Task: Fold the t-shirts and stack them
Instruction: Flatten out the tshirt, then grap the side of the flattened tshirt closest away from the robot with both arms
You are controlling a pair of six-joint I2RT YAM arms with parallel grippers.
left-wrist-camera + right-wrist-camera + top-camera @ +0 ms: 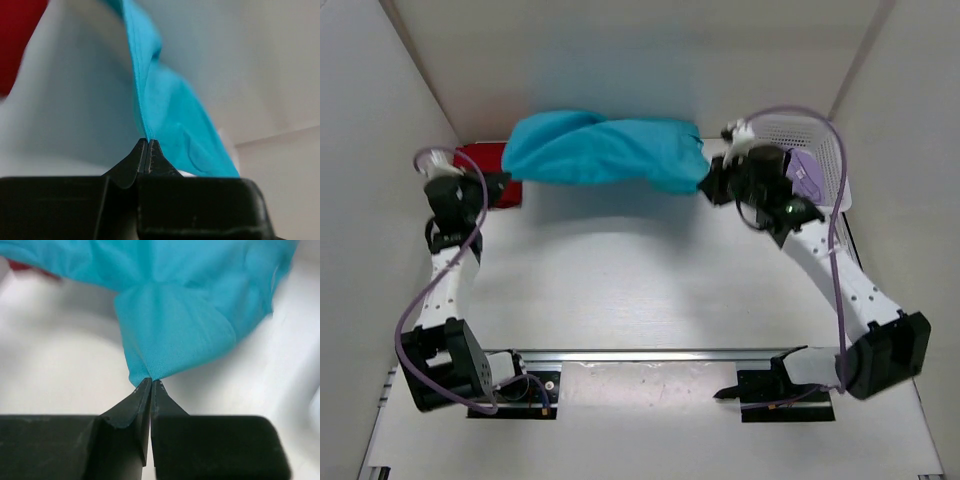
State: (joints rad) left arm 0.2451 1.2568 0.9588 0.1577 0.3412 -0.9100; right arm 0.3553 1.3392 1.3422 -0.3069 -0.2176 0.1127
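Note:
A teal blue t-shirt (pixel 600 148) hangs twisted above the table's far side, stretched between both arms. My left gripper (pixel 498 182) is shut on its left end; the wrist view shows the cloth's edge (pixel 150 100) pinched at my gripper's (pixel 148 141) tips. My right gripper (pixel 712 180) is shut on the right end, where a gathered corner of teal cloth (pixel 175 335) meets my gripper's (pixel 151 382) tips. A dark red t-shirt (pixel 480 162) lies on the table behind the left arm, partly hidden. A lavender t-shirt (pixel 805 172) lies in the basket.
A white lattice basket (pixel 815 140) stands at the far right, behind the right arm. White walls close in on the left, back and right. A metal rail (pixel 640 355) runs between the arm bases along the near edge.

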